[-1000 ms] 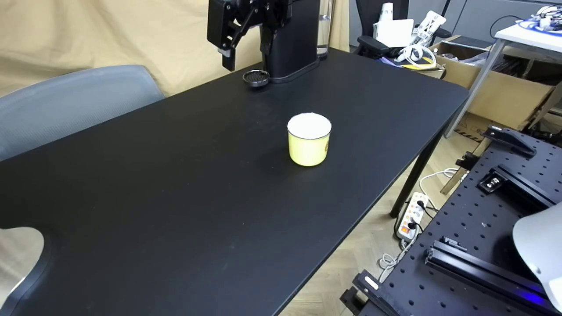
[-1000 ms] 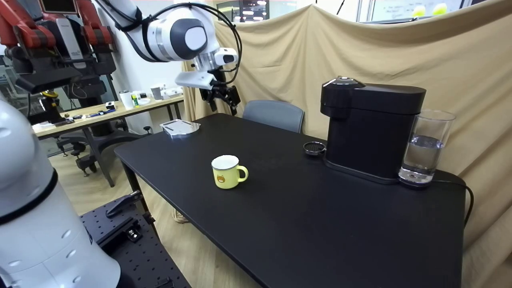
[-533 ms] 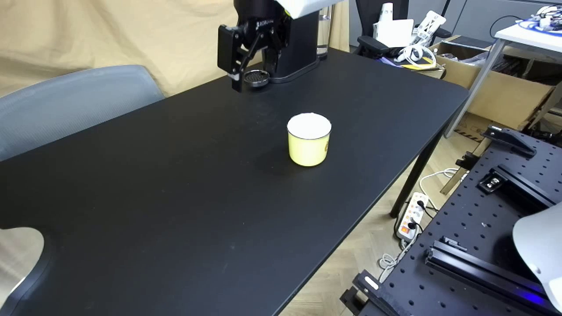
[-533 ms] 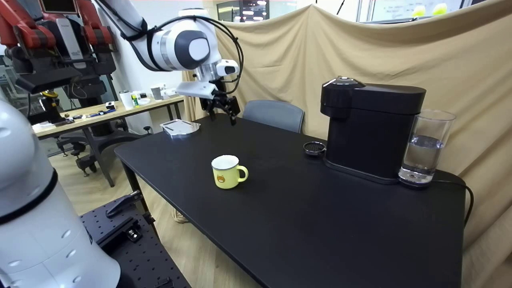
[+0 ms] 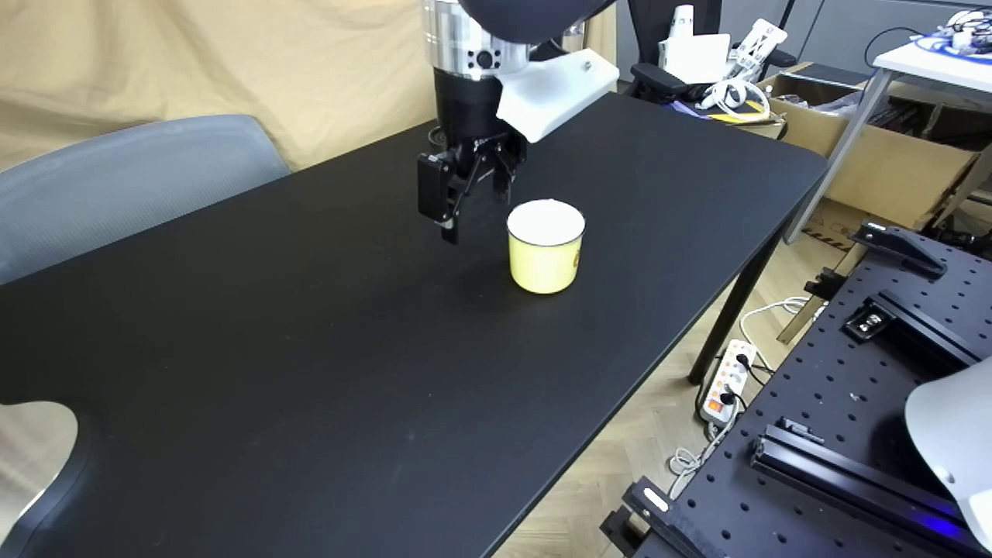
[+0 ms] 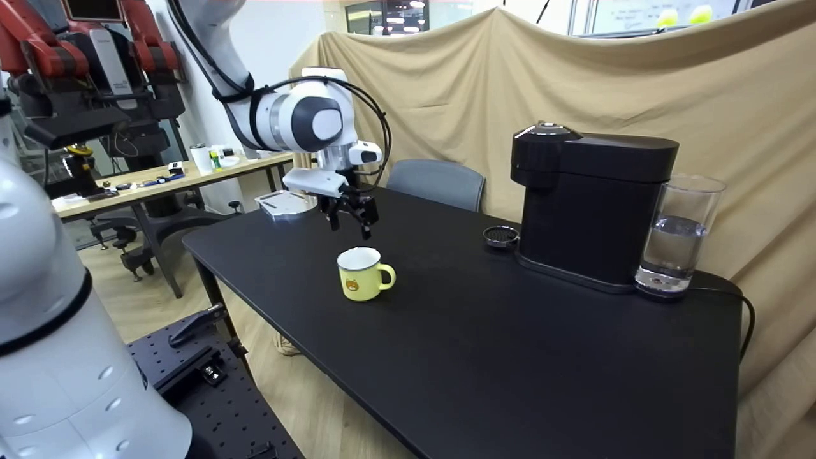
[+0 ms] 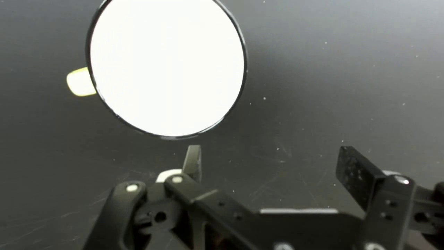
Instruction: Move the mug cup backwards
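The mug cup (image 5: 544, 263) is pale yellow with a white interior and stands upright on the black table. In an exterior view its handle and a small bear print face outward on the mug cup (image 6: 361, 284). In the wrist view the mug cup (image 7: 168, 69) shows from above at the upper left, its handle pointing left. My gripper (image 5: 476, 215) is open and empty, above the table beside the mug, not touching it. The gripper (image 6: 350, 231) also shows just above and behind the mug's rim. In the wrist view the gripper's fingers (image 7: 270, 156) are spread wide with only tabletop between them.
A black coffee machine (image 6: 593, 210) stands on the table (image 6: 510, 357), with a small dark round drip tray (image 6: 500, 236) at its front and a glass water tank (image 6: 679, 239) behind. A grey chair (image 5: 139, 186) is at the far edge. A clear plate (image 6: 287, 203) lies at a table end.
My gripper has come down from high over the table's far side to near the mug's rim height, moving closer to the mug. It stays open. The mug has not moved.
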{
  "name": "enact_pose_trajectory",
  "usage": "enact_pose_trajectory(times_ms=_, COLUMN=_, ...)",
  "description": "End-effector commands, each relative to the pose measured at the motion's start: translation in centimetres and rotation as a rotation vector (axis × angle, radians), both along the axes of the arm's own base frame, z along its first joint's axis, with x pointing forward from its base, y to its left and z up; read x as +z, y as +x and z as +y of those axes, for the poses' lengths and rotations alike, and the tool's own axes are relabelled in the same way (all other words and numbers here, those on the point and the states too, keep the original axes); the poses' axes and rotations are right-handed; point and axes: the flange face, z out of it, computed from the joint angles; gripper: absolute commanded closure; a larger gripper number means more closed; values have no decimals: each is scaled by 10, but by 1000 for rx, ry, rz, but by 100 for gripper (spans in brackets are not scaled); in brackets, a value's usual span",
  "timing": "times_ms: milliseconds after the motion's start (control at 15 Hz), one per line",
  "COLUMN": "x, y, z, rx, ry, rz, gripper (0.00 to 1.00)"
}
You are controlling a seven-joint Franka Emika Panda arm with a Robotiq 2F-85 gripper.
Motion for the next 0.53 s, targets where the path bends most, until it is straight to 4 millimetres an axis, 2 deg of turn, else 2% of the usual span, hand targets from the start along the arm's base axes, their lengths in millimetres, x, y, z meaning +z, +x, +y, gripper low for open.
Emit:
enact_pose_trajectory(times_ms=0, x=3, y=-7, z=5, rx=-25, ry=5, rz=7, gripper=0)
enact_pose_trajectory(times_ms=467, x=11, y=-36, z=7, rx=-29, ry=-11, rz=18, gripper=0)
